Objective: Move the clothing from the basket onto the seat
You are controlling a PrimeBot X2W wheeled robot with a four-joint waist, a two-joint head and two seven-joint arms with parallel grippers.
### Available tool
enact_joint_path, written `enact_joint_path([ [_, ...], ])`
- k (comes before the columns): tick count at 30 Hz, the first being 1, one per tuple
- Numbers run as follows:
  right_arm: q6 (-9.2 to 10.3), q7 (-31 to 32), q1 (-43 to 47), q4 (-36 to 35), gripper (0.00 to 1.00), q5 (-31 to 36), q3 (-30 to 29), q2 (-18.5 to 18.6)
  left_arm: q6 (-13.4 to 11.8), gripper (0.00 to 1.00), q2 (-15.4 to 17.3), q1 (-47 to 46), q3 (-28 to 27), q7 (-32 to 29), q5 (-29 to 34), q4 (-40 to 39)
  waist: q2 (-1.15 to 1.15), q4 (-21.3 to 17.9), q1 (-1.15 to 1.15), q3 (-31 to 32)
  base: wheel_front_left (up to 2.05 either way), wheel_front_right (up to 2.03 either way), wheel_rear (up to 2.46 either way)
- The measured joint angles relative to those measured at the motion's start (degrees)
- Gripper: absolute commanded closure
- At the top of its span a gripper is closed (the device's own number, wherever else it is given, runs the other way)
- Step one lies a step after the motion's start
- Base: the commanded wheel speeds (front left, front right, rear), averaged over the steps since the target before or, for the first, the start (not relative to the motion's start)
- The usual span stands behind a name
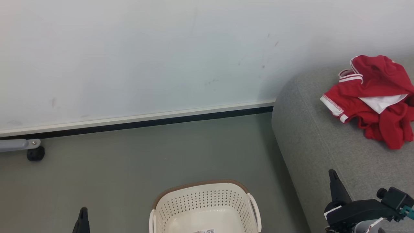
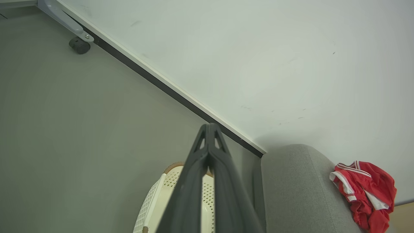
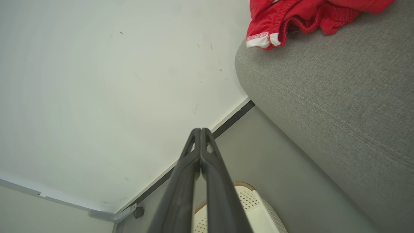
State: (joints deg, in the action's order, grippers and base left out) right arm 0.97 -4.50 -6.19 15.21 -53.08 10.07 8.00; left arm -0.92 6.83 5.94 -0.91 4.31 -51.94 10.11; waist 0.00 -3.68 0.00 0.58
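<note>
- Clothing lies in a crumpled red heap with white trim on the seat, at 2 o'clock in the head view, near the seat's rounded end.
- Basket stands on the floor at 6 o'clock, just beside the seat's end and well apart from the clothing. Its pale inner bottom and a sticker show.
- Right gripper has its fingers pressed together, gripping nothing. In the head view it sits at 4 o'clock, over the seat's front edge.
- Left gripper also has its fingers together with nothing between them. Its tip shows at 7 o'clock in the head view, over the floor.
- Wall runs behind, with a dark baseboard at its foot. A black caster sits at 9 o'clock.
</note>
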Motion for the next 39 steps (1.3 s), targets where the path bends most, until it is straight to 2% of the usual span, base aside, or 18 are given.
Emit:
enact_joint_path([
  [39, -5.56, 7.7, 0.0, 1.4, 1.0, -27.3, -12.5, -3.7, 5.5, 1.0, -3.2, -7.0, -3.0, -7.6, -27.7, 4.7, 0.0, 2.6, 0.0, -0.5, 0.0, 0.0, 0.0],
])
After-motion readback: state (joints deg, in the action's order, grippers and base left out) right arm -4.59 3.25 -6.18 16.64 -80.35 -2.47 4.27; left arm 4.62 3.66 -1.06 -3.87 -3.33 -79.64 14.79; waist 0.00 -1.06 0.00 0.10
